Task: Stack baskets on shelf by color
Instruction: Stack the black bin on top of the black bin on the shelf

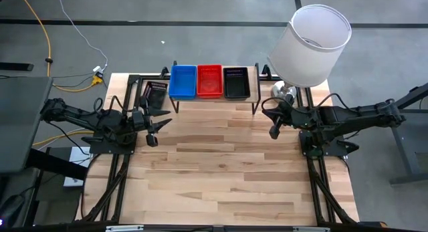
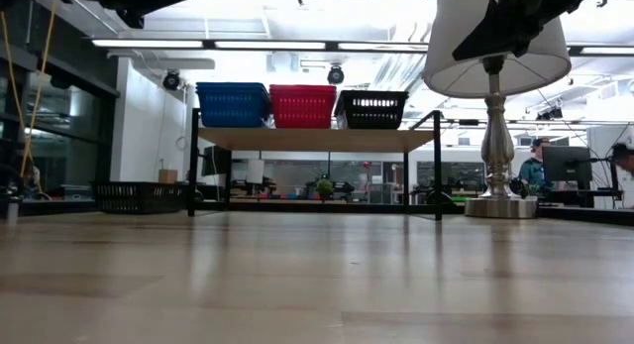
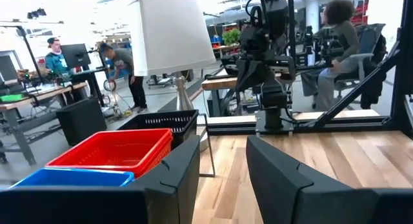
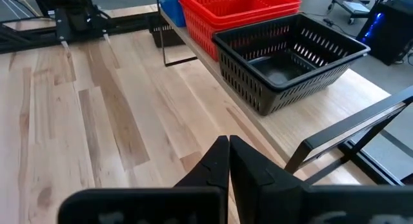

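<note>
Blue stack (image 1: 182, 81), red stack (image 1: 209, 81), black basket (image 1: 236, 83) side by side on shelf (image 1: 214, 100) at table's (image 1: 221, 165) far edge: high view. Sorting looks nearly done. One more black basket (image 1: 154, 93) off shelf, near far-left corner, likely left to place. Left claw (image 1: 155, 125) just beside it, part open, empty. Right claw (image 1: 274, 122) closed, empty, near right edge by lamp (image 1: 309, 45).

Low view: three colours in row on plank; leftover black basket (image 2: 138, 195) low beside shelf.

Left wrist: fingers (image 3: 284, 179) apart, nothing between.

Right wrist: fingers (image 4: 213, 162) pressed together; baskets perforated, shallow.
</note>
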Robot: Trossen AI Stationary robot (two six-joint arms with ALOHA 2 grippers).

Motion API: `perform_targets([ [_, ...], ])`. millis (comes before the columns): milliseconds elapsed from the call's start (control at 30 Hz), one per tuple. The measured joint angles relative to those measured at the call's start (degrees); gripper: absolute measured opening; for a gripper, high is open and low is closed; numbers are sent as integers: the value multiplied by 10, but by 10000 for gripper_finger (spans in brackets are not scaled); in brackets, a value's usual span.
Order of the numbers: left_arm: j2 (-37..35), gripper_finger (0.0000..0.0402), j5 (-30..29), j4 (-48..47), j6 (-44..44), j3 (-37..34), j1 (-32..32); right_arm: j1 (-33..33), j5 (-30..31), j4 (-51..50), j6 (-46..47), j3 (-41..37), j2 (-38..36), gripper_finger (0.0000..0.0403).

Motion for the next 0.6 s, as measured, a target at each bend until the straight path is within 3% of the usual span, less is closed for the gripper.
perform_targets([
  [367, 2, 119, -49, -39, -36, 0, 0, 0, -1, 0, 17, 0, 0, 0],
  [467, 14, 129, -55, -133, -73, 5, 0, 0, -1, 0, 17, 0, 0, 0],
  [600, 50, 157, -71, -322, -200, 39, 7, 0, 0, 0, 18, 0, 0, 0],
])
